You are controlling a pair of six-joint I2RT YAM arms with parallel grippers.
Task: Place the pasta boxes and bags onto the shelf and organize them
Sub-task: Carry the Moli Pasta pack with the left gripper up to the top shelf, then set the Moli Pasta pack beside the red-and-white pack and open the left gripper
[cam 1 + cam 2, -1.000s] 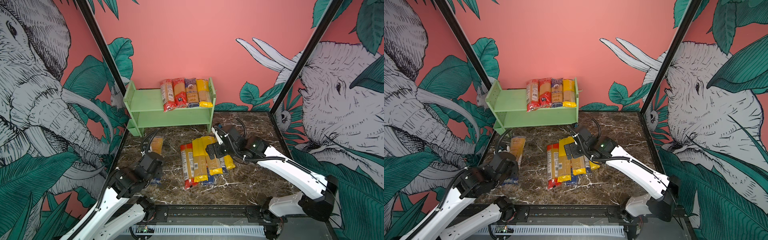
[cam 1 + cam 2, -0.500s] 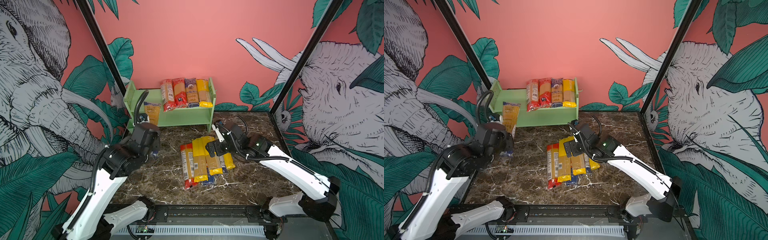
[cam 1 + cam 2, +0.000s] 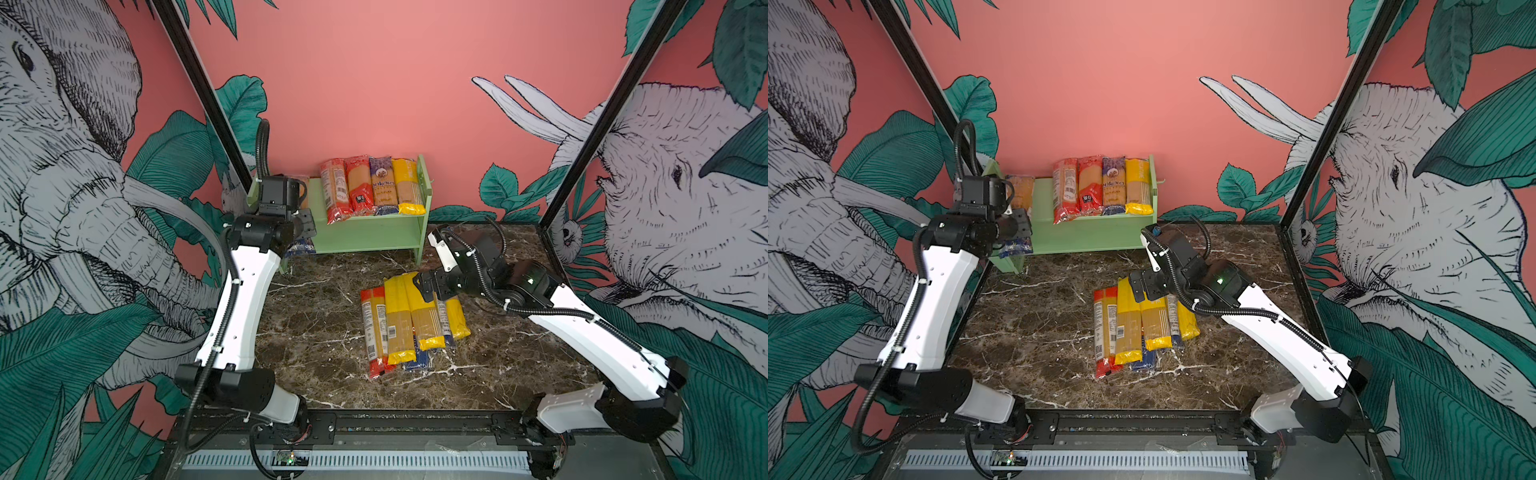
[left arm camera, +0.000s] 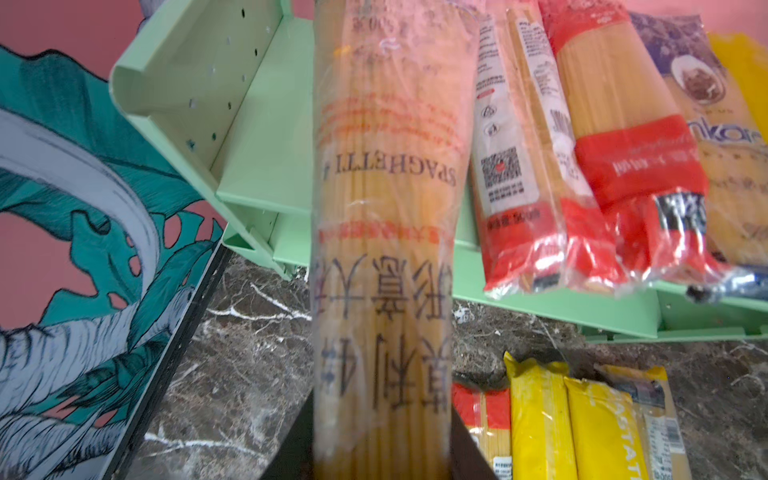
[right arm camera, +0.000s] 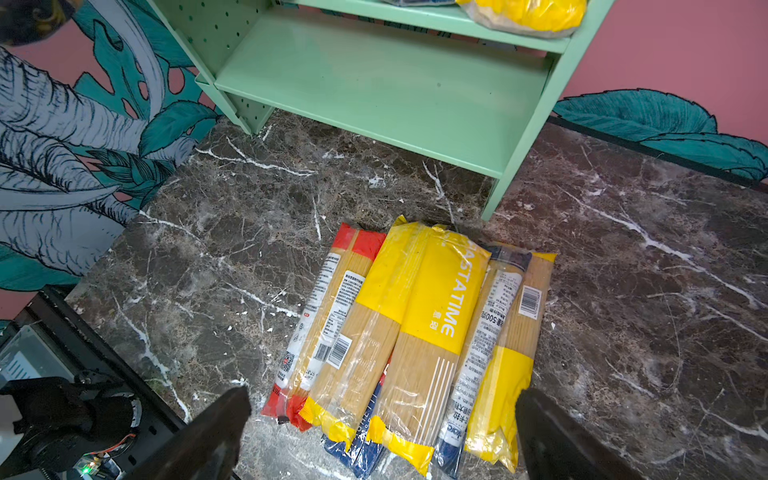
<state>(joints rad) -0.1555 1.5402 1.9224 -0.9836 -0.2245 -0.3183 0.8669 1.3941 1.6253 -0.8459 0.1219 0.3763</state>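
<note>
Shelf (image 3: 370, 239) holds four pasta packs (image 3: 372, 187); left tool (image 4: 379, 451) clenches one spaghetti pack (image 4: 386, 199); released right tool (image 5: 384, 436) overhangs a roughly seven-pack pile (image 5: 419, 316).

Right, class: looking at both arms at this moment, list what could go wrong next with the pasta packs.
1. The left gripper holds a long spaghetti pack; its free end may swing and miss the shelf.
2. It could bump the shelved packs, whose ends overhang the front edge.
3. The open right gripper over the overlapping pile may catch two packs.
</note>
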